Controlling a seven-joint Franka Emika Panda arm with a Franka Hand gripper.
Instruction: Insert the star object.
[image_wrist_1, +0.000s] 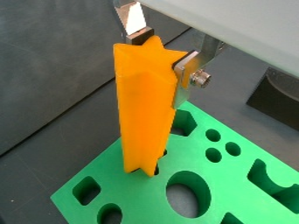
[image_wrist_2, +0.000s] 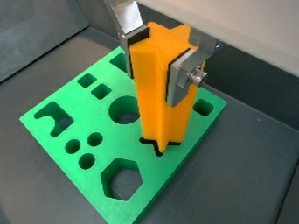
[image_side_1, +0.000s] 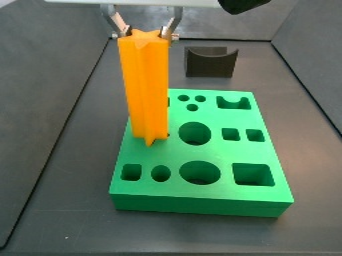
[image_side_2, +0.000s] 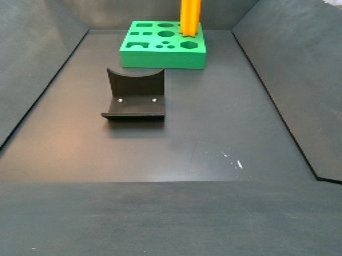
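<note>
The two-finger silver gripper (image_wrist_2: 162, 52) is closed on the top of the tall bright-orange ridged plastic star object (image_wrist_2: 159, 92); the prism stands upright with its lower end in a hole of the flat green plastic block with shaped holes (image_side_1: 201, 160); that hole's outline is partly visible; in a side view the gripper is cut off at the frame edge above the prism (image_side_2: 191, 18); the dark fixture (image_side_2: 134, 97) stands well apart.

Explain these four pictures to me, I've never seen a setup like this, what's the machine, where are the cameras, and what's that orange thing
It is a robot arm ending in a two-fingered pincer. Two pictures come from cameras on its wrist, looking down along the fingers; two come from cameras fixed beside the table. The pincer is shut on the star object, a tall orange prism, held upright with its lower end at a hole in the green block. That block has holes of several shapes. On the dark floor, apart from the block, stands the fixture, a dark bracket belonging to the rig.
</note>
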